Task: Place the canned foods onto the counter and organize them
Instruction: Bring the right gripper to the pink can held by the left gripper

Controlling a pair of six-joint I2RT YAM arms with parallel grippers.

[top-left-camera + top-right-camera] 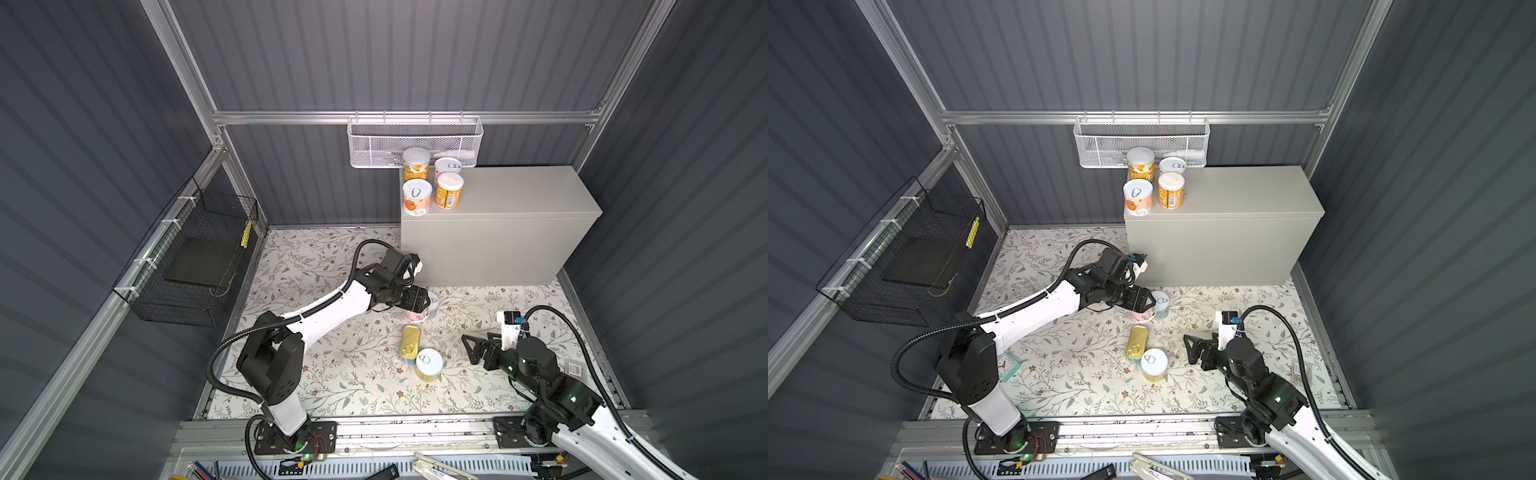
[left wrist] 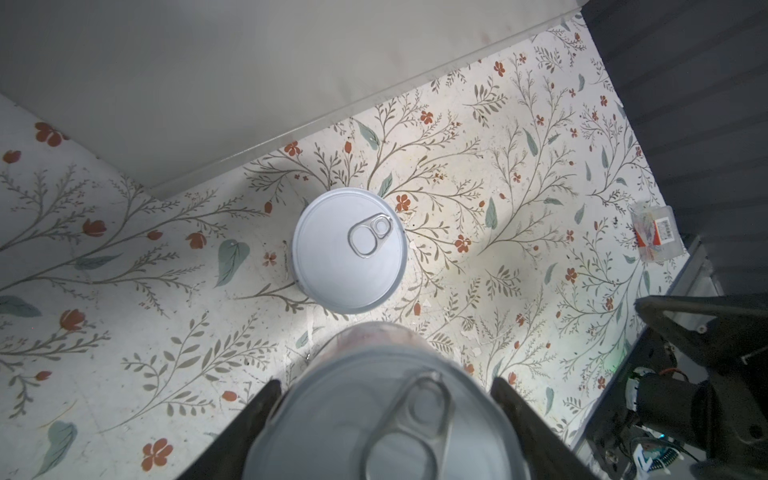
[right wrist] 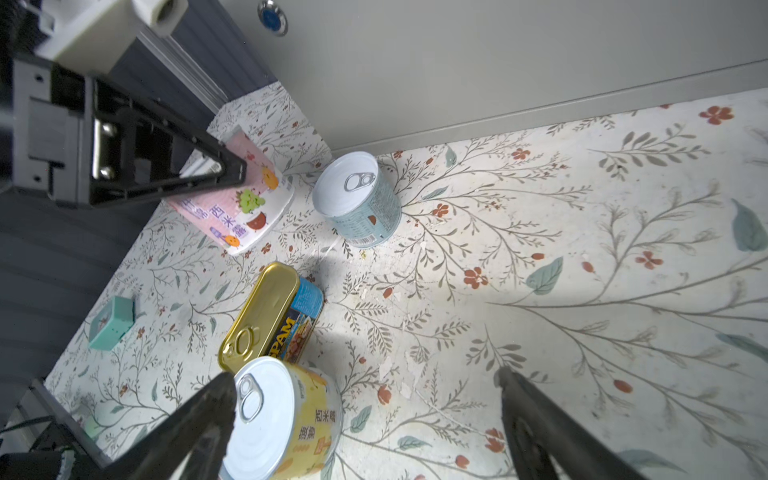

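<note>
The left pincer (image 1: pixel 420 302) grips the pink can (image 1: pixel 417 316) down low near the counter (image 1: pixel 519 195), the right pincer (image 1: pixel 473 350) gapes wide, and next the can likely needs lifting up beside the four cans (image 1: pixel 417 199).

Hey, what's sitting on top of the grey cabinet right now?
Four upright cans at the cabinet top's left end: peach can and orange can in front, white-lidded can and pull-tab can behind, their lower labels covered.
</note>
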